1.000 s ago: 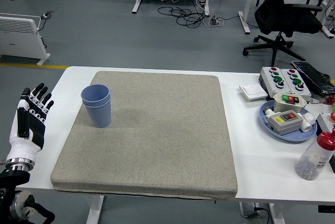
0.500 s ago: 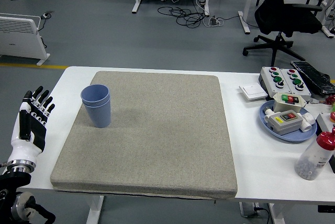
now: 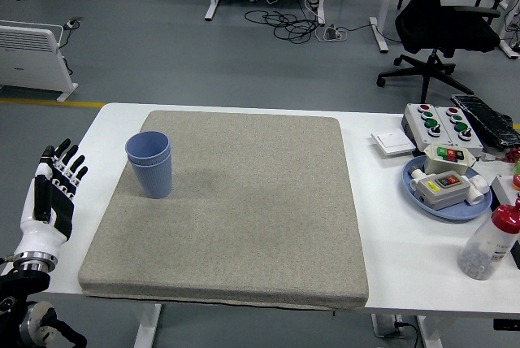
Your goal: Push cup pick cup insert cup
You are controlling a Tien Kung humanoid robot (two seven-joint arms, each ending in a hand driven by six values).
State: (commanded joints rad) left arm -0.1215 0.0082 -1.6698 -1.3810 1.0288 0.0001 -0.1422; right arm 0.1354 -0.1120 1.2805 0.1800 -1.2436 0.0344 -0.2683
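Two blue cups stand nested, one inside the other, upright on the left part of a grey mat. My left hand is at the table's left edge, well to the left of the cups and below them in the picture. Its fingers are straight and spread, holding nothing. The right arm does not show.
At the right side of the table sit a blue plate with switch boxes, a button box, a white switch plate and a clear bottle with a red cap. An office chair stands behind the table.
My left hand has barely moved at the table's left edge. The cups have stayed put.
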